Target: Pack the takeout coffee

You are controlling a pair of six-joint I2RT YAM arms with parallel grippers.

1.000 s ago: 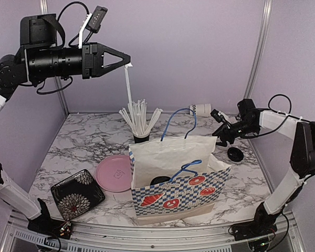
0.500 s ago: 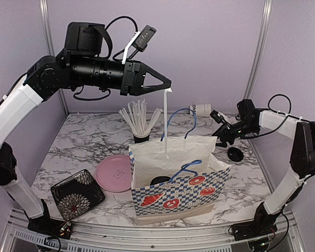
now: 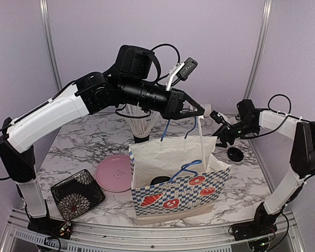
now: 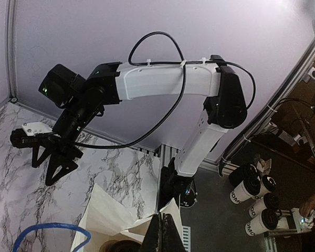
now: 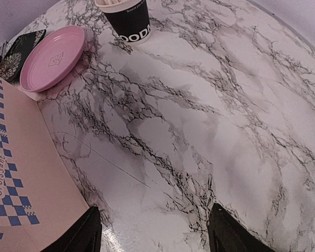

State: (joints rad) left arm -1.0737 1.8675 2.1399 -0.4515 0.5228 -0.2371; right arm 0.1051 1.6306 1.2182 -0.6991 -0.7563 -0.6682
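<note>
The counter [image 5: 226,105] looks like smooth, veined marble with a faint sheen. The bag [image 3: 168,157] is matt paper, and the pink plate [image 3: 113,173] is smooth plastic.

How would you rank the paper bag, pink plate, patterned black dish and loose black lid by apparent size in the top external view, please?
1. Paper bag, clearly largest.
2. Pink plate and patterned black dish: about alike, and the dish sits nearer the camera, so unranked.
3. Loose black lid, smallest.

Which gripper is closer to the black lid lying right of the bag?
Right. The right gripper hovers open close by the black lid, just to its far-left side. The left gripper is farther off, above the paper bag, holding a white stick.
</note>
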